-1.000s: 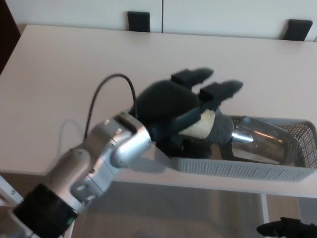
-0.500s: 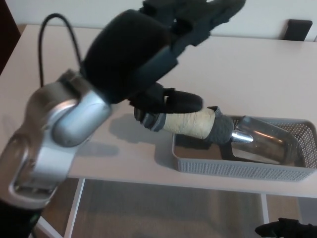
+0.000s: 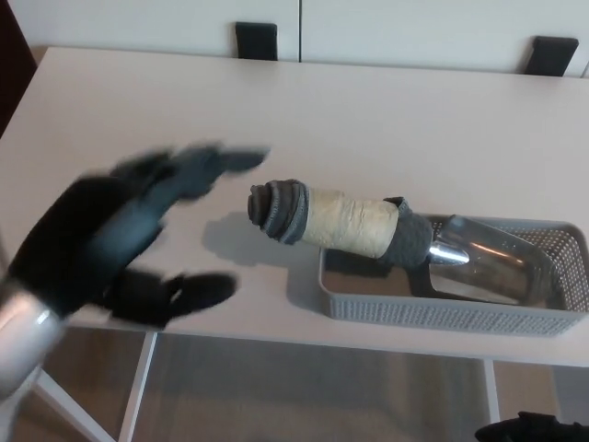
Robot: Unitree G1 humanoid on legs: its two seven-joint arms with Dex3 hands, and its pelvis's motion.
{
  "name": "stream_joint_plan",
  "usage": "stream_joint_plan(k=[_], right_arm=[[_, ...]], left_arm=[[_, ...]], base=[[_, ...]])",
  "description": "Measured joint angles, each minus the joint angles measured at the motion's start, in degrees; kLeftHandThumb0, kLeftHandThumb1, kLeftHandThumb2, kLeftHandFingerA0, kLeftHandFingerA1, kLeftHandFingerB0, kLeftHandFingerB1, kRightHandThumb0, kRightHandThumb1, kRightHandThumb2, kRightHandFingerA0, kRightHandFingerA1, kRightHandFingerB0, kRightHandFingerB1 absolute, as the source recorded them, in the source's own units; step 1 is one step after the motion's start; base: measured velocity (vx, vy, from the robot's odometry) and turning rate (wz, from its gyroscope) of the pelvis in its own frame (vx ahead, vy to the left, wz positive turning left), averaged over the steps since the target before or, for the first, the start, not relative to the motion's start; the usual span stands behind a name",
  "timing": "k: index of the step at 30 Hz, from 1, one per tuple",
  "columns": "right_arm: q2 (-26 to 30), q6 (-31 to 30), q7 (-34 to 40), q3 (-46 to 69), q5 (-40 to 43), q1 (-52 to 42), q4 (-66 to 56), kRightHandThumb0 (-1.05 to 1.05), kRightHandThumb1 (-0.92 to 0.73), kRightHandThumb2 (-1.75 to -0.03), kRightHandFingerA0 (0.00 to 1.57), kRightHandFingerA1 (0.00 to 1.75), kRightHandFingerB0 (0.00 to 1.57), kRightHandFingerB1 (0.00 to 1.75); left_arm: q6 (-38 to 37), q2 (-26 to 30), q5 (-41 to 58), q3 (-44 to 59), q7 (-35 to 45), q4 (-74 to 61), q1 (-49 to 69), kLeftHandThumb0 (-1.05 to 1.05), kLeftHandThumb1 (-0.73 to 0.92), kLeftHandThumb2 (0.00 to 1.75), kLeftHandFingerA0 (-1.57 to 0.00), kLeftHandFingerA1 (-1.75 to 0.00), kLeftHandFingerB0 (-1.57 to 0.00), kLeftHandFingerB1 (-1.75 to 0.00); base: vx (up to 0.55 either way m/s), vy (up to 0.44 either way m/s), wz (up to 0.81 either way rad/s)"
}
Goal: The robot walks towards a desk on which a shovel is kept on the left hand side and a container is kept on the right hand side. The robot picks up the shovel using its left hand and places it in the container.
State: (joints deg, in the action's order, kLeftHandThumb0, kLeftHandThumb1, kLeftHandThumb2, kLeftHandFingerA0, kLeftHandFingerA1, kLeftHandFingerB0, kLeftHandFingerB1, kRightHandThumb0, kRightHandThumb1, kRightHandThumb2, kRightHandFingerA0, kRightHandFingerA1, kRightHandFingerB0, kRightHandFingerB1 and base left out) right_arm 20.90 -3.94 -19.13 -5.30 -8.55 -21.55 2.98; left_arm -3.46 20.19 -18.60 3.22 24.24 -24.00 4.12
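Shovel lies with its scoop in the container at lower right, handle jutting left over the rim; blurred left hand at lower left, fingers spread, holding nothing

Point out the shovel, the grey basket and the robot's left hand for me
shovel [image 3: 350, 224]: head view, on the pale wrapped handle that sticks out over the basket's left rim.
basket [image 3: 442, 315]: head view, on its near mesh wall.
left hand [image 3: 101, 244]: head view, on the blurred black palm, fingers spread, holding nothing.

- A single head view looks steeply down on the table from its near edge.
- It faces the table's far edge, from close range.
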Motion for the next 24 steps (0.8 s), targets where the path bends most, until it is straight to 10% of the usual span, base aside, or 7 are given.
stream_joint_plan(k=[8, 12, 13, 14, 24], right_arm=[[-0.06, 0.00, 0.01, -0.05, -0.04, -0.85, 1.24, -0.26, -0.57, -0.56, 0.56, 0.53, 0.47, 0.45], [-0.11, 0.00, 0.01, -0.05, -0.03, -1.30, 1.83, -0.25, -0.56, -0.56, 0.54, 0.53, 0.47, 0.45], [-0.11, 0.00, 0.01, -0.05, -0.03, -1.40, 1.99, -0.25, -0.56, -0.56, 0.54, 0.54, 0.47, 0.45], [-0.13, 0.00, 0.01, -0.05, -0.04, -1.60, 2.22, -0.24, -0.56, -0.56, 0.54, 0.54, 0.48, 0.46], [-0.42, 0.40, 0.20, 0.25, 0.07, -4.12, 5.27, -0.50, -0.57, -0.56, 0.53, 0.51, 0.50, 0.44]], left_arm=[[0.07, 0.31, 6.40, 11.75, 6.09, 1.38, 16.68, -1.05, 0.85, 0.67, -0.31, -0.30, -0.32, -0.31], [0.07, 0.54, 10.07, 16.25, 9.47, 2.82, 23.67, -0.86, 0.91, 0.69, -0.34, -0.31, -0.33, -0.31], [0.06, 0.70, 10.71, 16.85, 10.15, 3.19, 24.90, -0.98, 0.79, 1.17, -0.31, -0.44, -0.27, -0.41], [0.05, 0.98, 11.55, 17.71, 11.32, 3.89, 26.85, -0.95, 0.88, 0.72, -0.37, -0.33, -0.38, -0.32], [-0.46, 3.93, 15.81, 16.86, 20.52, 14.40, 37.56, -0.93, 0.92, 0.81, -0.28, -0.34, -0.35, -0.35]], base=[[0.00, 0.000, 0.00], [0.00, 0.000, 0.00], [0.00, 0.000, 0.00], [0.00, 0.000, 0.00], [0.00, 0.000, 0.00]])
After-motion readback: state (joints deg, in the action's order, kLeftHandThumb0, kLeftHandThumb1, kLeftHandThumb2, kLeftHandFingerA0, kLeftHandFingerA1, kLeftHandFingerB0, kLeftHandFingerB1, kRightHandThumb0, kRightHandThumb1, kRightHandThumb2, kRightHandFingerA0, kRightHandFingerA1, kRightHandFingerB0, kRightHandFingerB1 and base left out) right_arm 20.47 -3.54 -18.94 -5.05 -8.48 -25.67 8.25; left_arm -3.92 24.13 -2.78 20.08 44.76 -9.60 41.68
